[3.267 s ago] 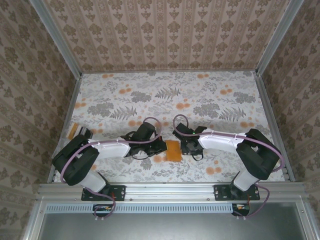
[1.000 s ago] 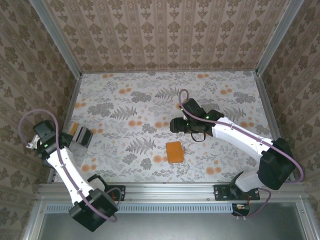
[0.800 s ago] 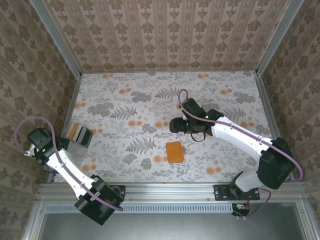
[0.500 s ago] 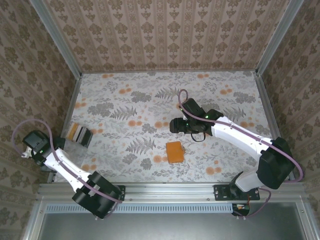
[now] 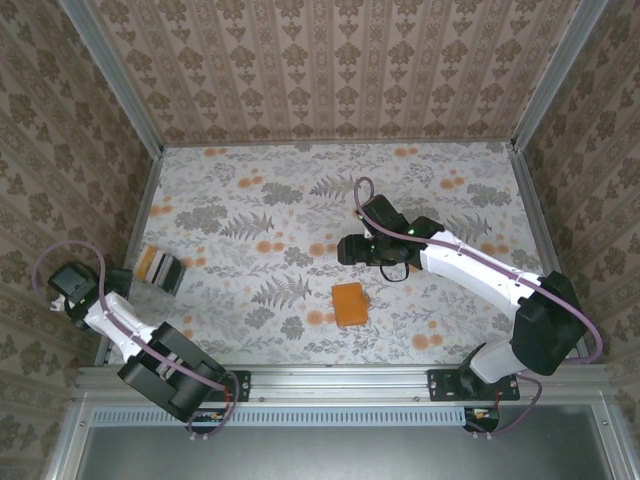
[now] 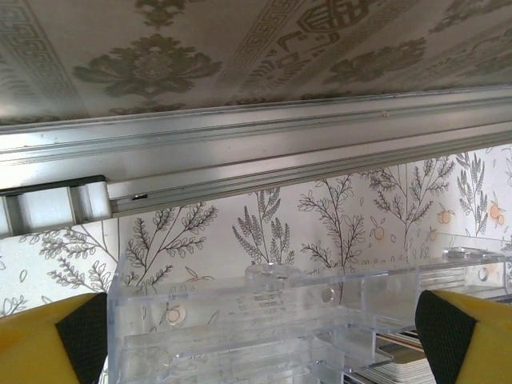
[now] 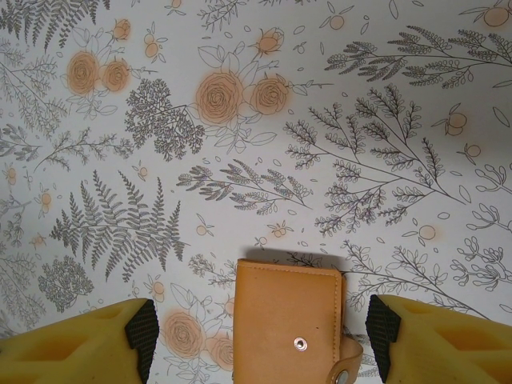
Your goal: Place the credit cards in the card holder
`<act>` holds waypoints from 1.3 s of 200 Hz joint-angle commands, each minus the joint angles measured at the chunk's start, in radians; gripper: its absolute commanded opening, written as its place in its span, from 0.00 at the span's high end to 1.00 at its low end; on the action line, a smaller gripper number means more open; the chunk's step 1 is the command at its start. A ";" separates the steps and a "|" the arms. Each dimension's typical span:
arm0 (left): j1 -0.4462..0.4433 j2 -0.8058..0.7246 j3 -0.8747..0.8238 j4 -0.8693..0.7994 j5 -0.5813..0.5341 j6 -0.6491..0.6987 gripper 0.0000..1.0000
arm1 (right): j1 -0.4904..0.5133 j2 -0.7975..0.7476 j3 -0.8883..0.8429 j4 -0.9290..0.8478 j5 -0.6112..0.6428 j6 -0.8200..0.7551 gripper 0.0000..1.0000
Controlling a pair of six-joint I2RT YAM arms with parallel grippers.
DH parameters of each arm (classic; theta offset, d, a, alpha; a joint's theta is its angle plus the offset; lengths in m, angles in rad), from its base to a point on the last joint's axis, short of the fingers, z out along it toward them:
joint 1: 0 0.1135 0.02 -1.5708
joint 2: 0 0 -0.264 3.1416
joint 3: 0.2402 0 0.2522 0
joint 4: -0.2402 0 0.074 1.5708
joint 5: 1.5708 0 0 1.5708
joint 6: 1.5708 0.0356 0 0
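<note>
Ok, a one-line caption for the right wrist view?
Open right hand facing the closed orange card holder lying on the floral table cover.

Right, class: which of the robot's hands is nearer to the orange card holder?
Right. The right hand hovers open just beyond the card holder, mid-table; the left hand is far off at the table's left edge, facing the clear plastic box.

Card holder tan-orange with a small silver snap. Table cover white, printed with grey ferns and orange blossoms. Walls beige-brown, striped damask. Arms white with black joints; cables purple. Right gripper fingers yellow with black pads. Box clear.
</note>
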 commanded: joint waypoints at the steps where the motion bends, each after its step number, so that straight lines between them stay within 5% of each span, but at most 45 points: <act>1: -0.012 0.019 -0.010 0.066 0.098 0.014 0.01 | 0.000 0.011 0.007 -0.017 -0.017 -0.009 0.27; 157: -0.424 0.321 0.188 0.130 0.139 0.181 0.07 | 0.000 0.056 0.023 -0.010 0.001 -0.029 0.27; 260: -0.502 0.387 0.246 0.075 0.042 0.128 0.31 | -0.001 0.064 0.019 -0.001 0.000 -0.033 0.26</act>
